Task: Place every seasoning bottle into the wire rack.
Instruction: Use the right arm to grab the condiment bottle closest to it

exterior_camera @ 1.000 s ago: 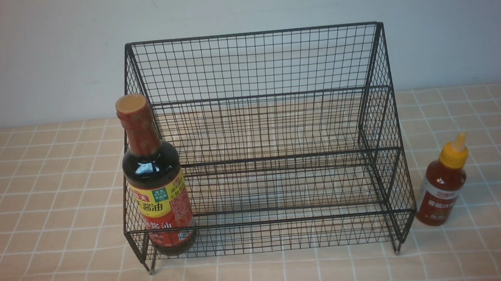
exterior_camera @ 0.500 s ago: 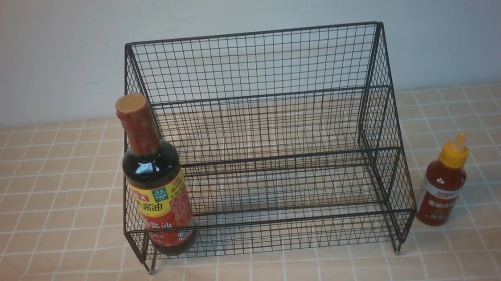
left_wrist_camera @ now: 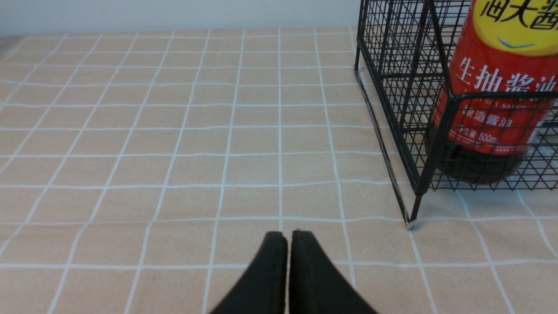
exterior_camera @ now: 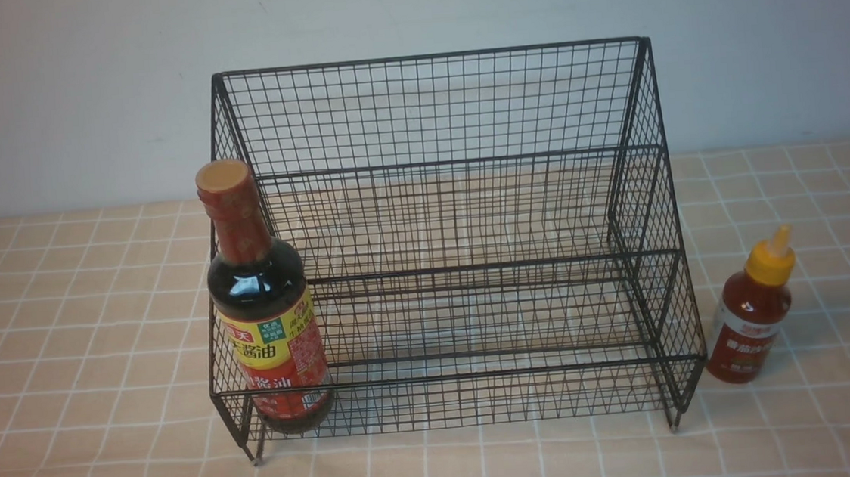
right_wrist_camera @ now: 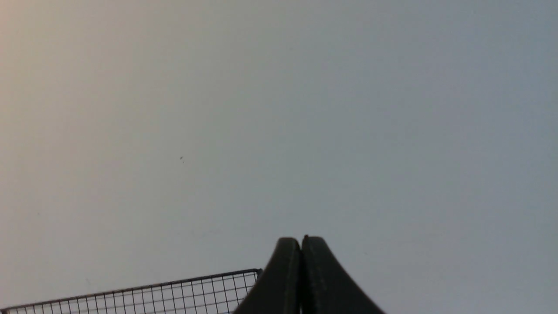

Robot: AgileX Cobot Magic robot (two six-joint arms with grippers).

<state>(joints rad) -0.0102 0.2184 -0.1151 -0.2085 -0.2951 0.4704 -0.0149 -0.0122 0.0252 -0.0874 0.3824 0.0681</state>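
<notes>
Black wire everywhere, basically: the wire rack (exterior_camera: pixel 430 57) sits mid-table on a tan checked cloth (exterior_camera: pixel 83 333), tall back toward the pale wall (exterior_camera: pixel 80 91), tiers stepping down toward the front. The front view is the only one that gets both bottles. The tall soy-sauce bottle (exterior_camera: pixel 268 311) stands upright in the lowest tier, tucked into the rack's left end right against the side mesh. The small red sauce bottle (exterior_camera: pixel 751 311) is outside, upright on the cloth just beside the rack's right side, near the front right foot. Only a dark tip of the left claw shows up in that view though, you need the wrist cams. The left wrist view shows the left gripper (left_wrist_camera: pixel 287 237) with its two black fingers pressed together and nothing between them, low over the cloth, out from the rack's front left corner foot. It also gives a close look at the soy bottle's red lower label behind the front rail. The right wrist view is mostly wall: the right gripper (right_wrist_camera: pixel 301 243) has its fingers closed on nothing too, with just the rack's top edge in one corner and no sight of the red bottle. Room-wise, the bottom tier runs open from the soy bottle to the right end, and both upper steps are bare mesh.
</notes>
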